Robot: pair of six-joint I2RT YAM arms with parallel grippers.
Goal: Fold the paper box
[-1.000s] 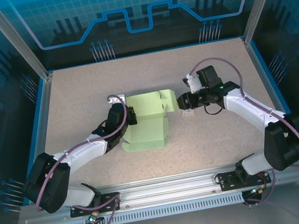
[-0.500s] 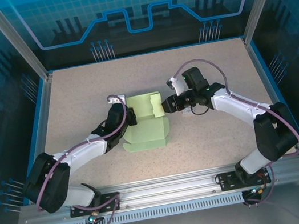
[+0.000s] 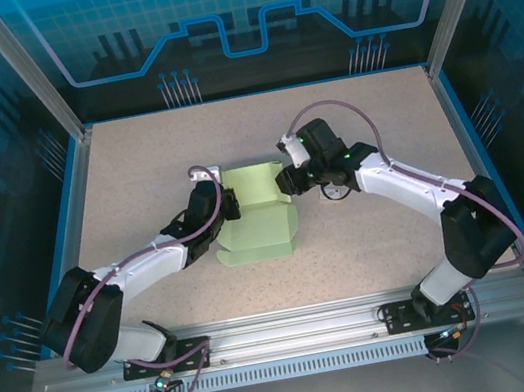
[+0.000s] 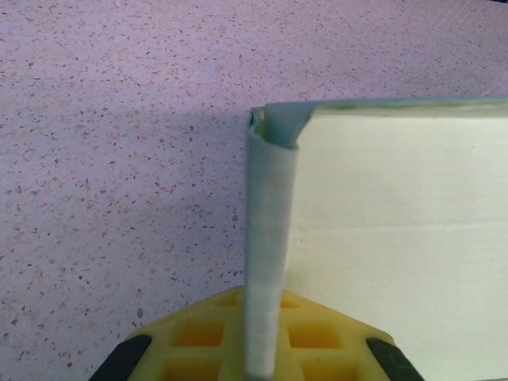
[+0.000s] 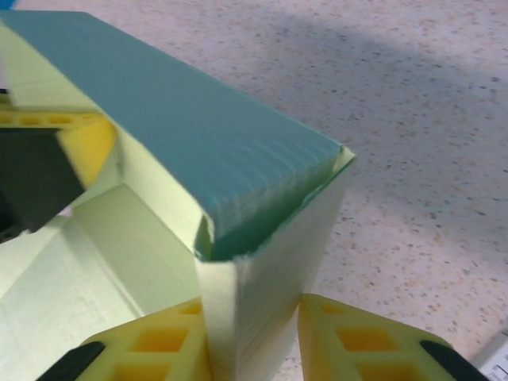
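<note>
Currently the paper box (image 3: 259,223) lies between both grippers: the left gripper (image 3: 231,208) pinches its left wall, the right gripper (image 3: 284,183) is closing around its right (upright) wall.

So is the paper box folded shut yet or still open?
Partly folded, not shut: the paper box has upright walls, one pinched by the left fingers and one between the still-open right fingers, with its inside exposed.

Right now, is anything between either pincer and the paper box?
Nothing visible. The left pincer grips the left wall of the paper box, and the right pincer is closing around its right wall.
</note>
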